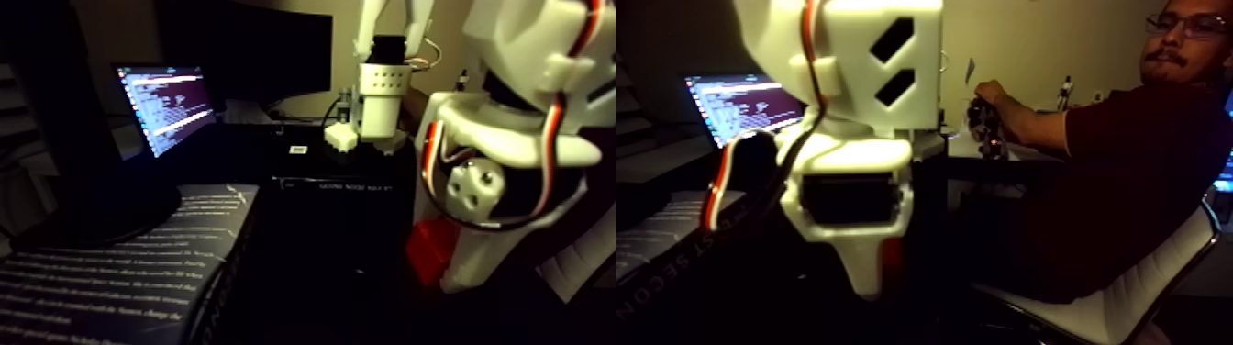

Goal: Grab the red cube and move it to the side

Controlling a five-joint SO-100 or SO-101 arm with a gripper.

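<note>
Two near-equal halves sit side by side in the fixed view, and both are dark and soft. About a third of each half is taken up by the white arm, very close to the lens, its top cut off by the upper edge. Red, white and black wires loop round its body. The claw (456, 268) hangs low in the left half, one broad white finger pointing down into shadow. The second finger can't be made out, so whether the claw is apart, together or clamped is impossible to tell.

The red cube (427, 255) shows as a bright red-orange patch touching the left side of that white finger, low down. Its right part is hidden behind the finger, and its lower edge fades into the dark. In the right half it is just a thin red sliver along the finger's right edge. Faces look plain and matte, and the full shape is not readable. What it rests on is too dark to tell.

Behind it, a second white arm (380, 94) stands on a black box (339, 197). A lit laptop screen (166, 106) has text too small to read. A printed sheet (110, 275) lies lower left, cut off by the frame. A seated person (1133, 174) on a white chair (1147, 294) is at far right, one hand (989, 94) on a dark, blurred device
</note>
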